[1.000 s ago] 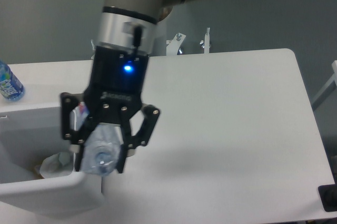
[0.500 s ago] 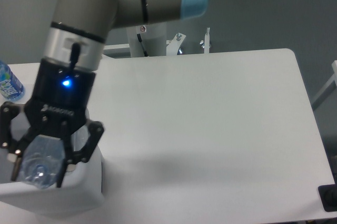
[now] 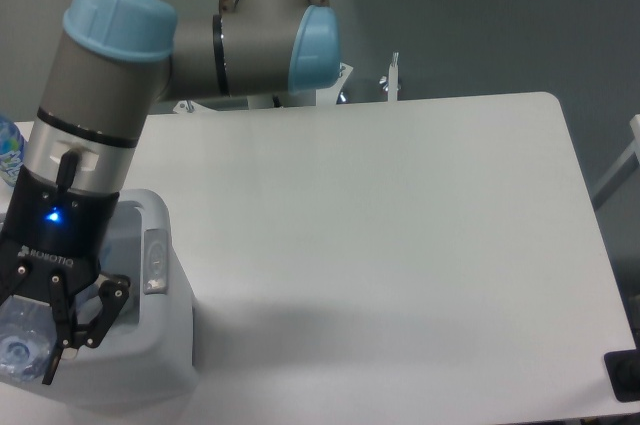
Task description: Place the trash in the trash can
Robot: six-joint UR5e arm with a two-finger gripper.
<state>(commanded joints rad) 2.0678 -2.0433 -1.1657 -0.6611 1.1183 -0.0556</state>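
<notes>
At the far left edge, a blue-tinted bottle showed only as a sliver on the table, partly hidden behind the arm. It was not part of the job.

Just nearer, at the left near corner, the gripper hung over the trash can, with its blue status light lit. The fingers were closed around the clear plastic water bottle, which lay across them with its cap end facing the camera. The bottle appeared to be above the open mouth of the bin, though the gripper body hid most of the opening, so how far inside the rim it sat could not be told. The crumpled wrapper was not visible; if it was in the bin, the arm covered it.

The grey oval tab on the bin's right wall faced the bare tabletop, which stretched away to the right with nothing on it.

Judged from this, the step in hand was the drop: the bottle was carried and positioned, not yet let go. The next move called for the fingers to spread so the bottle could fall inside the walls, perhaps after a slight lowering so it would not bounce off the thick rim. Then the arm would need to lift straight up clear of the bin.
</notes>
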